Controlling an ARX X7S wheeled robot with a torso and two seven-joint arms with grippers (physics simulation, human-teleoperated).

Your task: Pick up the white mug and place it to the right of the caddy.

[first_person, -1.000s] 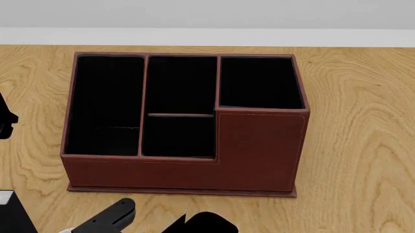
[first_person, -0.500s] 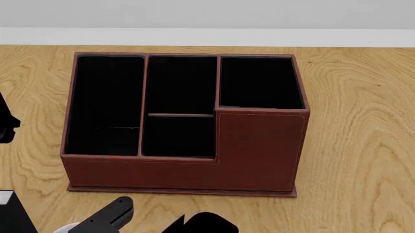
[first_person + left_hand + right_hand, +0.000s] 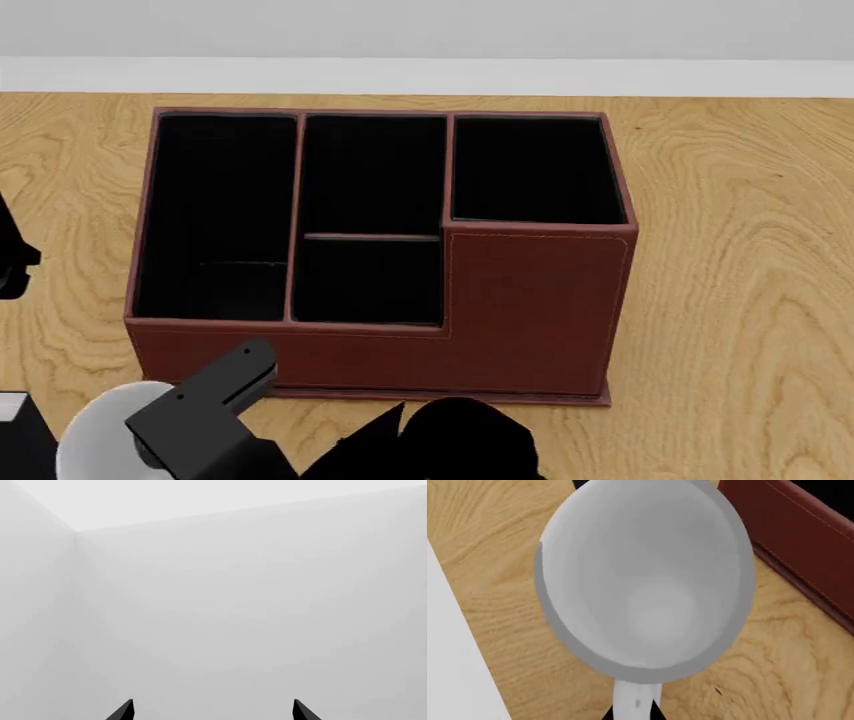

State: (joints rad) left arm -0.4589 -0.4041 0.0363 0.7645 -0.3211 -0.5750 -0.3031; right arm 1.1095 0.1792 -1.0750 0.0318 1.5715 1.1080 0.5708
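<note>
At the head view's bottom left corner I see the mug [image 3: 96, 432] partly behind my right claw [image 3: 220, 385], in front of the caddy's [image 3: 534, 310] left end, low over the wooden bench [image 3: 747, 300]. From the right wrist I look straight into the mug [image 3: 647, 575], its handle [image 3: 635, 700] pinched between that claw's black fingers, caddy wall [image 3: 800, 535] just beside it. My left claw [image 3: 212, 711] faces a blank wall, its two tips standing well apart with nothing between.
</note>
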